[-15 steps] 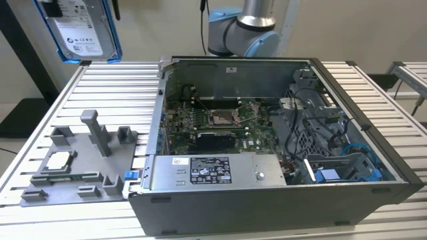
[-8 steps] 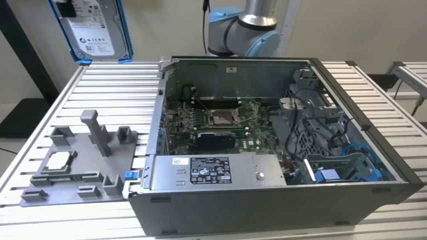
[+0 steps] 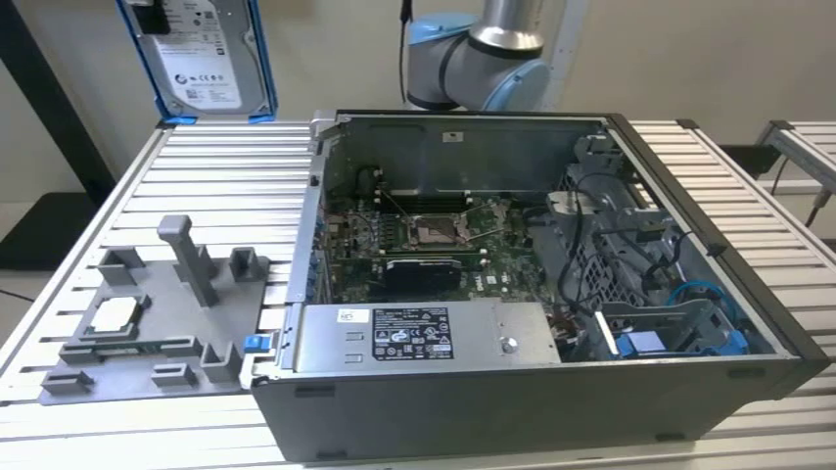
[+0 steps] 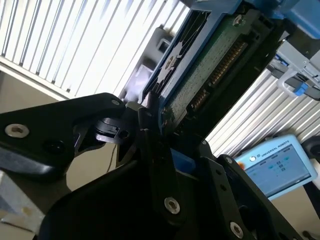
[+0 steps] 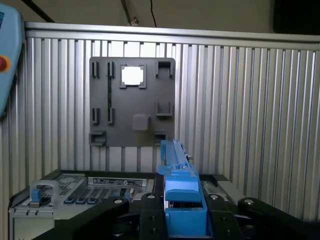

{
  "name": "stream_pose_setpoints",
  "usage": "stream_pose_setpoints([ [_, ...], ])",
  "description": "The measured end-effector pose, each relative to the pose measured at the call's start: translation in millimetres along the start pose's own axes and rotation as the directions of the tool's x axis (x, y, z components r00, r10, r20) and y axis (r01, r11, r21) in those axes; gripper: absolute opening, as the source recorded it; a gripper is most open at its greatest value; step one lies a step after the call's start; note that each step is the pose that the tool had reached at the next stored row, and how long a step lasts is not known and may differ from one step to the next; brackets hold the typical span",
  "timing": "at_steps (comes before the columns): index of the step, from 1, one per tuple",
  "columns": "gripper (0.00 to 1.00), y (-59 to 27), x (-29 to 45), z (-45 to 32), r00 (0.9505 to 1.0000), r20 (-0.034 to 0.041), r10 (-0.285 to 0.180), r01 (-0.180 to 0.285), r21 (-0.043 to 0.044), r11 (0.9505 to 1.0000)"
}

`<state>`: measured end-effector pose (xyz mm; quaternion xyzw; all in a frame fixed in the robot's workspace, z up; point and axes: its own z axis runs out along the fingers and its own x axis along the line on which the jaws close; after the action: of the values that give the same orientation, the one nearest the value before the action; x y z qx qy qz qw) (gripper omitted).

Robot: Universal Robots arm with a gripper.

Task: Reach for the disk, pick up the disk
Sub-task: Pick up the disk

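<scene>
Exterior view: the disk (image 3: 209, 54) hangs upright in the air above the bench (image 3: 196, 186), at its far edge near the corner on the exterior view's left, label facing the camera. First wrist view: the claw (image 5: 182, 202) is pinching the disk's blue frame edge-on, w/ black fingers (image 5: 150, 201) tight on both sides (the second wrist view shows its green circuit side). Judgement: reach done and pick-up effectively done, since the disk is off the bench and well apart from the open PC case (image 3: 549, 284). Any further move calls for a firm, steady pinch, esp. as the hold looks to be on one narrow end.
</scene>
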<state>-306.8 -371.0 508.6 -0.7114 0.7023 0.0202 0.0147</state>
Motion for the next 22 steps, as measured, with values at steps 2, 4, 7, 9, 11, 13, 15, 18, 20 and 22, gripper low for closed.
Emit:
stream_pose_setpoints([
  [2, 0.0, -4.5, 0.0, 0.0, 1.0, 0.0, 0.0, 0.0, 0.0001, 1.0],
  [4, 0.0, -9.0, 0.0, 0.0, 1.0, 0.0001, 0.0, 0.0, 0.0001, 1.0],
  [7, 0.0, -15.8, 0.0, -0.1, 1.0, 0.0, 0.0, 0.0, 0.0, 1.0],
  [9, 0.0, -20.4, 0.0, -0.1, 1.0, 0.0, 0.0, 0.0, 0.0001, 1.0],
  [11, 0.0, -25.4, 0.1, -0.2, 1.0, 0.0, 0.0, 0.0, 0.0, 1.0],
  [13, 0.0, -30.6, 0.1, -0.2, 1.0, 0.0001, 0.0, 0.0, 0.0, 1.0],
  [15, 0.0, -35.9, 0.2, -0.2, 1.0, 0.0001, 0.0, 0.0, 0.0001, 1.0],
  [18, 0.0, -44.8, 0.3, -0.3, 1.0, 0.0001, 0.0, 0.0, 0.0, 1.0],
  [20, 0.0, -50.9, 0.4, -0.4, 1.0, 0.0, 0.0, 0.0, -0.0001, 1.0],
  [22, 0.0, -57.1, 0.5, -0.4, 1.0, 0.0, 0.0, 0.0, -0.0001, 1.0],
])
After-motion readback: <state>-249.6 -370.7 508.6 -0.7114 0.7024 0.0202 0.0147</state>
